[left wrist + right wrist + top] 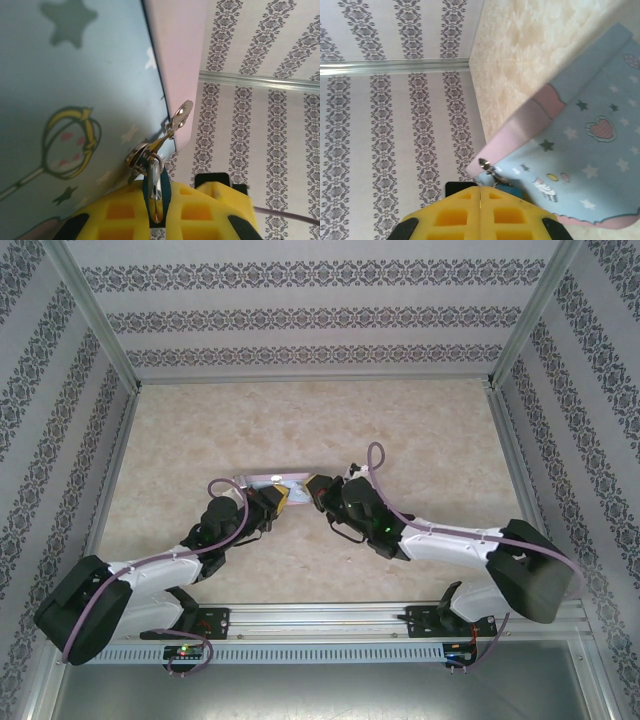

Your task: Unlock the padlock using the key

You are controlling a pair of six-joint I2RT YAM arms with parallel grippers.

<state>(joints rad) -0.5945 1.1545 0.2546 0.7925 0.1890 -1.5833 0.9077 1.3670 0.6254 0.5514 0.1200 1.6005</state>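
The pale-blue tin (262, 480) lies mid-table with my left gripper near its middle and my right gripper at its right end. My left gripper (288, 498) (159, 189) is shut on the padlock (155, 176), a teal body with a shiny metal face, hanging by its shackle from the tin's (75, 75) clasp. A small silver tab (182, 112) with a hole juts from that clasp; I cannot tell whether it is the key. My right gripper (316, 488) (480, 193) is shut, its pads pressed together, just in front of the padlock (514, 190) and the silver tab (484, 163). Nothing shows between its pads.
The tin (590, 150) has a pink rim and star and heart prints. The marbled beige tabletop (400, 420) stretches behind it to patterned walls (300, 315) on three sides. A metal rail (320, 618) at the near edge carries both arm bases.
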